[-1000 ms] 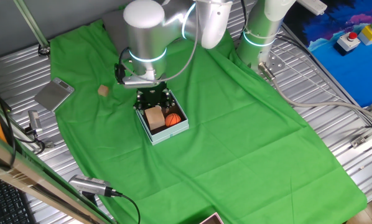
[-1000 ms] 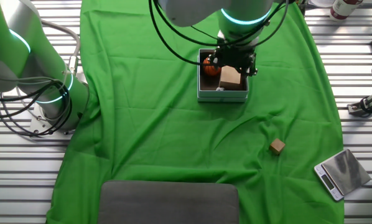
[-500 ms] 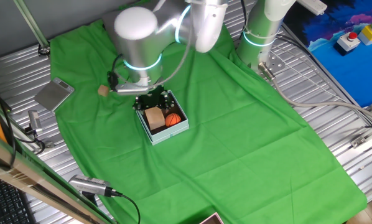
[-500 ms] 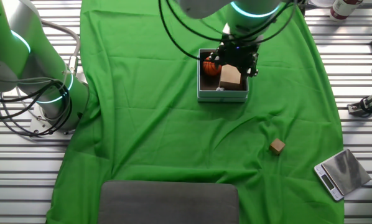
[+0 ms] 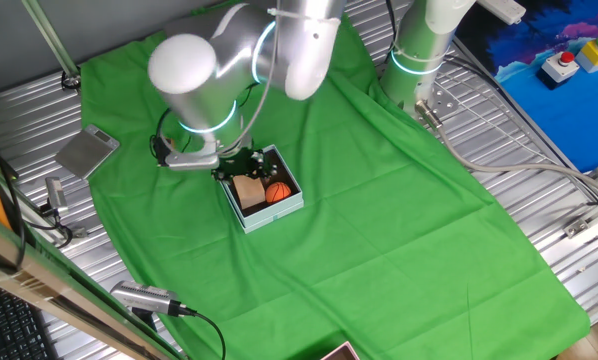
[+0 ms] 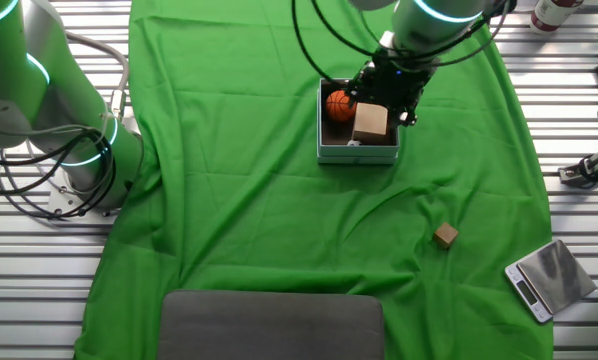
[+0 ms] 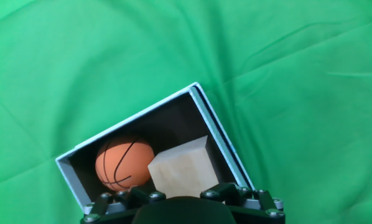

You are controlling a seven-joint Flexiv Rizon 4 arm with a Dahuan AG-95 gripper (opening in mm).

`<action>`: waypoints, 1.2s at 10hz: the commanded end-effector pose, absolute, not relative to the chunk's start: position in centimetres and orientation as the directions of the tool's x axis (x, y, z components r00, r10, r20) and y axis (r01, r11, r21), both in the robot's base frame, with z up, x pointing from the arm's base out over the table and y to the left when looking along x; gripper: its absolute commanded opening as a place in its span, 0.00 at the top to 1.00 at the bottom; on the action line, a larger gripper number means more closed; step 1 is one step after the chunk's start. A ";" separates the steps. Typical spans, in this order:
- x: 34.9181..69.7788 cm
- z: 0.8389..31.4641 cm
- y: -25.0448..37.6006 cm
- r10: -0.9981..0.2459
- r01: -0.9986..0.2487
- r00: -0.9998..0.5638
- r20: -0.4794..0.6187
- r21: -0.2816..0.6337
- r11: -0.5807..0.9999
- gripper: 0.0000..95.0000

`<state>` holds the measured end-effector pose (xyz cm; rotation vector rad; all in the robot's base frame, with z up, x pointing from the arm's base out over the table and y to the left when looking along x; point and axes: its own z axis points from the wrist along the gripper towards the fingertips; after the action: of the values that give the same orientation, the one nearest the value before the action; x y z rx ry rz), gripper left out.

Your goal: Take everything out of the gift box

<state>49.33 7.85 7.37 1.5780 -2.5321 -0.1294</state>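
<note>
Fingers first: they can't really be made out here. In the hand view only the black base of the gripper (image 7: 183, 208) is being shown along the bottom edge, so whether they're spread, pressed together or pinching something can't be told, and the fixed views are too small to settle it. The gripper (image 6: 389, 88) is being held just above the right half of the gift box (image 6: 358, 152), near top centre of that fixed view, probably so the next grab can be lined up. Inside the box, the orange mini basketball (image 7: 124, 163) is being kept on the left and the tan wooden block (image 7: 185, 169) right beside it, touching or nearly so, both against the dark lining. What looks like a soccer ball is partly being shown in the box, by the block, in one fixed view. The box (image 5: 266, 207) is being left sitting on the green cloth (image 5: 379, 220), left of centre in the one fixed view. A small tan cube (image 6: 445, 235) is lying on the cloth lower right, well apart from the box, and a silvery flat scale-looking thing (image 6: 550, 277) is parked past it. No brand, label or readable writing is being picked up anywhere.
</note>
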 end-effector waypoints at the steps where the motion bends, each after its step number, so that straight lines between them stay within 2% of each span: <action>1: 49.3 7.6 7.3 -0.923 -0.915 -0.384 0.018 0.125 0.383 0.20; 5: 49.6 6.8 7.0 -0.952 -0.952 -0.304 -0.026 0.056 0.302 0.20; 12: 49.8 5.6 8.4 -0.954 -0.956 -0.295 -0.049 0.021 0.294 0.20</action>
<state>49.76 8.40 5.58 1.8834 -2.5456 -0.0788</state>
